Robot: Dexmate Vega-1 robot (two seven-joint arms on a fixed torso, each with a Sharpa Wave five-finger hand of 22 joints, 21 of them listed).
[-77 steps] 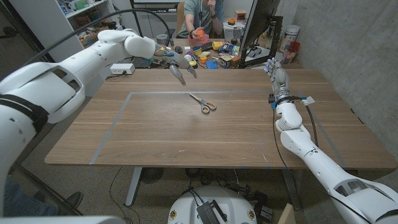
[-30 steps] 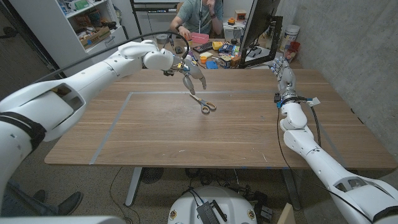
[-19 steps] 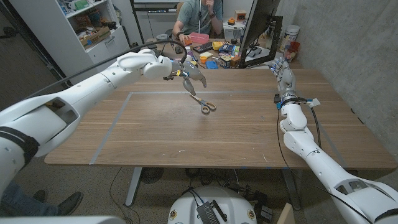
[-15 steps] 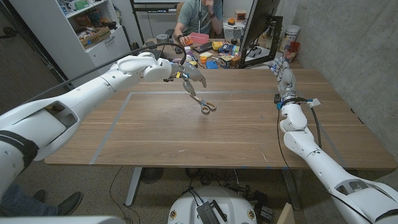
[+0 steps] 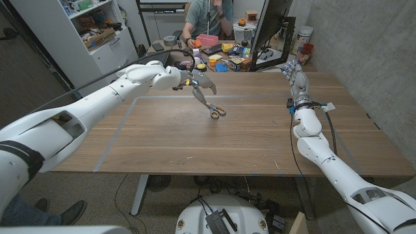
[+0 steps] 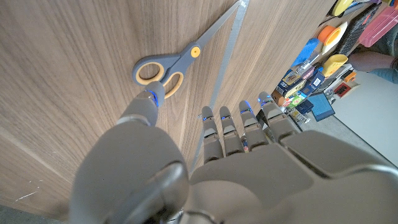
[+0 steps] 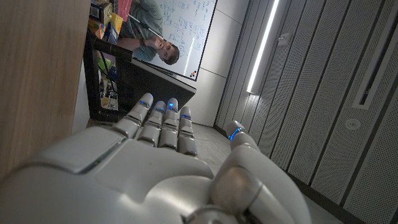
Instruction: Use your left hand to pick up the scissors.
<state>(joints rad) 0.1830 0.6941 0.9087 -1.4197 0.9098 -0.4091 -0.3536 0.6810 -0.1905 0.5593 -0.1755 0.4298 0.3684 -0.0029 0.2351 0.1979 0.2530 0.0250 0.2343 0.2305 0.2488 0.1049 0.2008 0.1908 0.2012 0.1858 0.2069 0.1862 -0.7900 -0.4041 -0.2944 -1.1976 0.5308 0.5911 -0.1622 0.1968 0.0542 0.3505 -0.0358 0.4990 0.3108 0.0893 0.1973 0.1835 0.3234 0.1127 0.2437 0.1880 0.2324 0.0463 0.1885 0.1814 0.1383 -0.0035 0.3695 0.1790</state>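
The scissors (image 5: 212, 108) lie flat on the wooden table (image 5: 195, 143), grey blades pointing away from me and orange-lined handles toward me. In the left wrist view the scissors (image 6: 176, 61) show whole, untouched. My left hand (image 5: 200, 86) hovers just behind and above the blade tips, fingers spread and pointing down, holding nothing. In its own wrist view the left hand (image 6: 205, 155) has its thumb reaching toward the handles. My right hand (image 5: 294, 78) stands upright at the table's right side, far from the scissors; the right hand (image 7: 168, 155) shows its fingers extended and empty.
A taped rectangle (image 5: 136, 97) marks the table top around the scissors. Cluttered small objects (image 5: 221, 62) and a monitor (image 5: 270, 32) line the far edge. A person (image 5: 208, 16) sits behind the table. Shelves (image 5: 97, 26) stand at the back left.
My left arm has moved a little closer to the scissors and lowered, and now hovers over the blade tips. The scissors have stayed put, and the right hand has shifted slightly to the right.
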